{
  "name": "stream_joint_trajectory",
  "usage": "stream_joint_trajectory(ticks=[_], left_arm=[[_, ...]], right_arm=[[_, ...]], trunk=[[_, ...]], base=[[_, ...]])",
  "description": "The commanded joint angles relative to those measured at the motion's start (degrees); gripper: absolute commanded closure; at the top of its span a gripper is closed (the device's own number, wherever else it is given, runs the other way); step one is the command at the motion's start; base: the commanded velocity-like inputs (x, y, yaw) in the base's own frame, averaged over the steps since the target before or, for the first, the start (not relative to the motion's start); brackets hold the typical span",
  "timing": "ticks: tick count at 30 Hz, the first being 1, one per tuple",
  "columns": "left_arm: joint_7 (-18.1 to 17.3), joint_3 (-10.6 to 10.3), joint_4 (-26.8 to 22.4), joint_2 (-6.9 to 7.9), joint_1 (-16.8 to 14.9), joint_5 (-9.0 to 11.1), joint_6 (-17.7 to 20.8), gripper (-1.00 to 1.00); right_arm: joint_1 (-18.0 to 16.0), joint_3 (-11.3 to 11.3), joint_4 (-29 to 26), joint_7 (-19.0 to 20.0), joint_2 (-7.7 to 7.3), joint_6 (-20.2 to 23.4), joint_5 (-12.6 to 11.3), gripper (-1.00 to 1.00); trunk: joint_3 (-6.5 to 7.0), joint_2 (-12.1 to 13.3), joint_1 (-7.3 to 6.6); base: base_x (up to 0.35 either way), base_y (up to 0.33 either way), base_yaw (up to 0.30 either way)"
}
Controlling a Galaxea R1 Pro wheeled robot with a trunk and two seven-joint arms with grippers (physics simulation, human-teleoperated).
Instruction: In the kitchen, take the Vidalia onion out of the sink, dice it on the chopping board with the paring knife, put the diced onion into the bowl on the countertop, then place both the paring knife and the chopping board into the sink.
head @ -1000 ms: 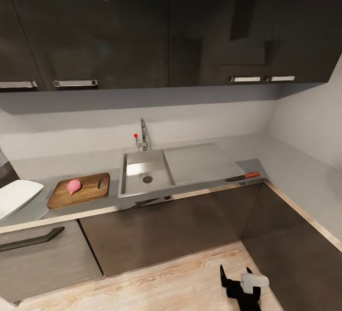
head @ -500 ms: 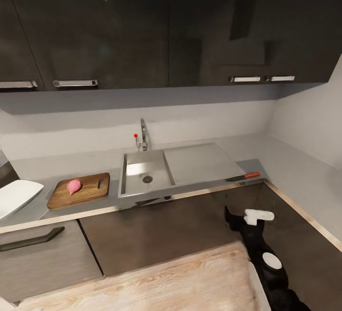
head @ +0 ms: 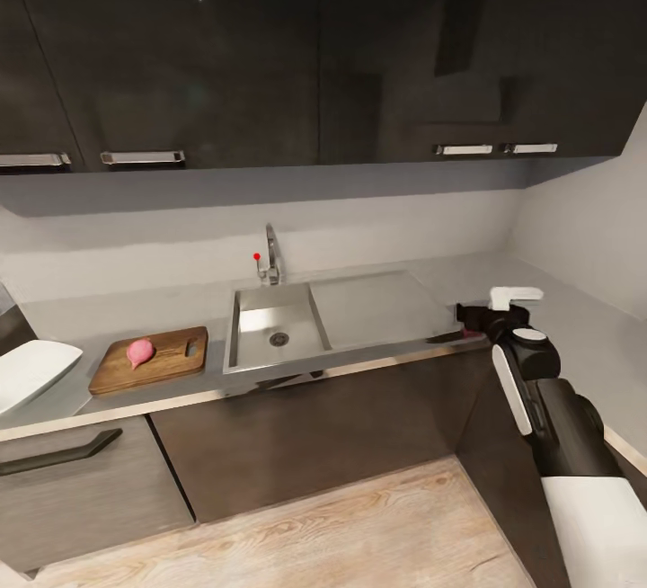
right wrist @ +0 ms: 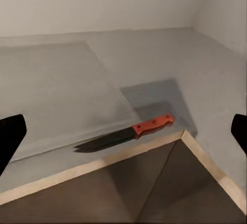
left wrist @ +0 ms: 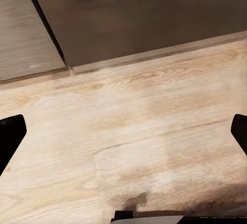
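The pink Vidalia onion (head: pixel 139 351) lies on the brown chopping board (head: pixel 171 363), left of the steel sink (head: pixel 296 305) on the grey countertop (head: pixel 135 311). Part of the white bowl (head: pixel 31 372) shows at the far left. The paring knife (right wrist: pixel 128 135), with a red handle and a dark blade, lies near the countertop's front edge by the corner. In the head view its blade (head: pixel 442 337) pokes out from behind my right gripper (head: pixel 469 314). The right gripper (right wrist: pixel 123 131) hovers open just short of the knife, without touching it. My left gripper (left wrist: pixel 123 136) hangs open over the wood floor.
A chrome faucet (head: pixel 270 257) with a red knob stands behind the basin, and the flat drainboard (head: pixel 377 305) extends to its right. Black upper cabinets (head: pixel 314 49) hang overhead. The countertop turns a corner along the right wall (head: pixel 584 237). Dark lower cabinets (head: pixel 323 435) stand below.
My right arm has risen from near the floor to countertop height, and its gripper now covers the knife's red handle in the head view. Nothing on the counter has moved.
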Motion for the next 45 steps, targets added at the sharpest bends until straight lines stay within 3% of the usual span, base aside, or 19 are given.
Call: stream_joint_trajectory(ticks=[1,3,6,9,18,28,35,39,43,45], left_arm=[[0.51,-0.48,-0.08,0.09,0.0,0.4,-0.09,-1.0],[0.51,-0.48,-0.08,0.09,-0.02,0.4,-0.06,-1.0],[0.51,-0.48,-0.08,0.09,-0.01,0.43,-0.03,-1.0],[0.51,-0.48,-0.08,0.04,-0.01,0.4,0.03,-1.0],[0.51,-0.48,-0.08,0.01,-0.03,0.4,0.1,-1.0],[0.51,-0.48,-0.06,0.02,-0.02,0.4,0.15,-1.0],[0.51,-0.48,-0.04,0.09,-0.02,0.39,0.08,-1.0],[0.53,-0.48,-0.07,0.09,-0.01,0.39,0.0,-1.0],[0.51,-0.48,-0.08,0.09,-0.01,0.39,-0.01,-1.0],[0.51,-0.48,-0.09,0.09,-0.02,0.39,-0.05,-1.0]], right_arm=[[-1.19,-0.05,2.1,1.93,-1.09,0.4,-0.59,-1.0],[-2.38,-0.58,5.63,9.24,-2.94,0.49,-2.26,-1.0],[-3.0,-1.91,8.41,22.72,-4.22,0.33,-4.04,-1.0],[-3.14,-2.47,9.16,29.61,-4.68,0.23,-4.08,-1.0],[-3.15,-2.73,10.9,37.14,-6.92,0.14,-3.93,-1.0],[-3.13,-2.75,11.03,39.0,-8.03,0.1,-2.42,-1.0],[-3.13,-2.75,11.02,44.96,-8.14,0.01,4.81,-1.0],[-2.99,-2.78,11.82,49.81,-8.28,-3.44,11.65,-1.0],[-2.96,-2.82,14.86,52.8,-9.3,-8.55,13.24,-1.0],[-2.95,-2.97,16.68,56.22,-11.15,-10.79,13.61,-1.0]], trunk=[[-0.12,-0.12,0.04],[-0.12,-0.12,0.04],[-0.12,-0.12,0.04],[-0.12,-0.12,0.04],[-0.12,-0.12,0.04],[-0.12,-0.12,0.04],[-0.12,-0.12,0.04],[-0.12,-0.12,0.04],[-0.12,-0.12,0.04],[-0.12,-0.12,0.04]], base=[[0.0,0.0,0.0],[0.0,0.0,0.0],[0.03,-0.007,0.0],[0.146,-0.081,0.0],[0.248,-0.164,0.0],[0.242,-0.21,0.0],[0.03,-0.267,0.0],[0.003,-0.064,0.0],[0.0,-0.01,0.0],[0.0,-0.003,0.0]])
